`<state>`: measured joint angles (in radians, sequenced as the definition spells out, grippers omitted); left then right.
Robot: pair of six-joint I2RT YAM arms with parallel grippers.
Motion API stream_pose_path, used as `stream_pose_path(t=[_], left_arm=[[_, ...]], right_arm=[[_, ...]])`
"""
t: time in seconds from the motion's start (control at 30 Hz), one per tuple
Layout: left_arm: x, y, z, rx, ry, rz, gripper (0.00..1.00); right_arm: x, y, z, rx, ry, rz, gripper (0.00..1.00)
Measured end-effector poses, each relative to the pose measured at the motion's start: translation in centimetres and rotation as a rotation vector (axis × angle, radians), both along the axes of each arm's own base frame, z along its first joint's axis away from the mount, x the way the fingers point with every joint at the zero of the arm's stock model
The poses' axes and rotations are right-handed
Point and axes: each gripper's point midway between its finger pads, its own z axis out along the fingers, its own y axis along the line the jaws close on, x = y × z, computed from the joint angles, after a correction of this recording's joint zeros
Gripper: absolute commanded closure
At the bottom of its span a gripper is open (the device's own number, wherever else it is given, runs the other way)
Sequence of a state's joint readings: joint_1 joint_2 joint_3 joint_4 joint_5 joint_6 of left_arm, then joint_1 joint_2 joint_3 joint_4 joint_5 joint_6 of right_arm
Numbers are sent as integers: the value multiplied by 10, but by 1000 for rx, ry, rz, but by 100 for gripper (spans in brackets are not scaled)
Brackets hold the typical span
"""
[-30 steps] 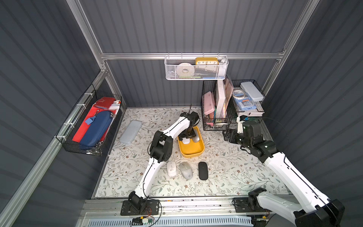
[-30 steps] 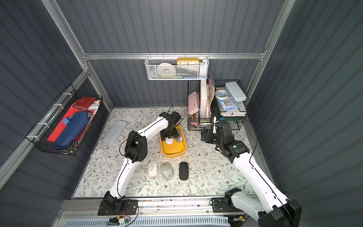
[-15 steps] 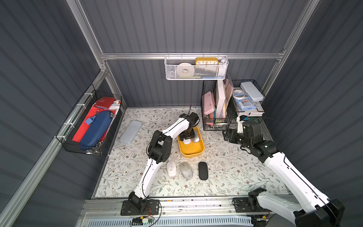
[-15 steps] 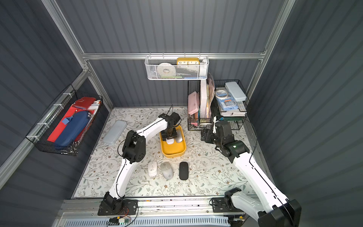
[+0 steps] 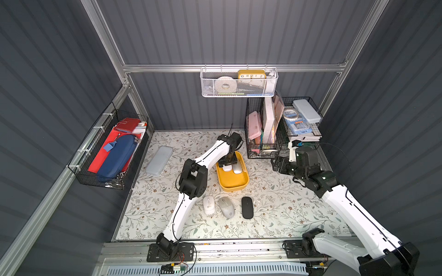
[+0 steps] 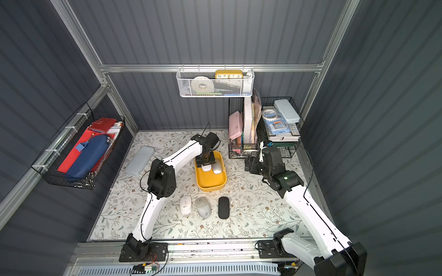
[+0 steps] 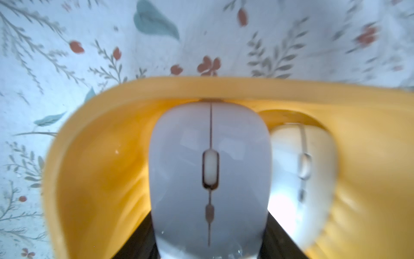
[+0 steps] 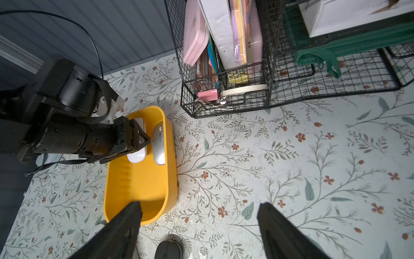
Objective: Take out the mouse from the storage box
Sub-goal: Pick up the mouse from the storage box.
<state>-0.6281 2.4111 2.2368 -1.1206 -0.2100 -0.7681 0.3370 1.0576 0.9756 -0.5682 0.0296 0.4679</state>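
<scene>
Sitting pinched between left fingers (image 7: 137,246): mouse (image 7: 209,175).

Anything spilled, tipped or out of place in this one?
Nothing stands out. The tub sits upright; the left gripper grips one mouse beside a second mouse; three mice lie in a row on the mat.

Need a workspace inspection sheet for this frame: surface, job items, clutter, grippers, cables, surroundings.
Surface: floral mat, no spills seen.
Job's things: storage box on the mat; gripped mouse and second mouse side by side at its far end.
Clutter: white mouse, grey mouse, black mouse, pale case on the mat; black wire rack, filled.
Grippers: left gripper shut on gripped mouse; right gripper open, empty.
Cables: black cable arching off left wrist.
Surroundings: ribbed dark walls.
</scene>
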Motion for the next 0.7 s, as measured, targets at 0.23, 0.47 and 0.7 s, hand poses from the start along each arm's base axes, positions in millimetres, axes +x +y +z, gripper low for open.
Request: stream_pose_path(t=[0.23,0.47,0.7], left_arm=[[-3,-6,59,-48,-82,-28,88],[-51,34,95,-15,-77,-11,87],[-111,90,53,67,64,24,87]], right_arm=[[0,-1,0,0,0,-3,14],[1,-1,0,4,0,-6,14],[0,-1,-2,7,6,-5,14]])
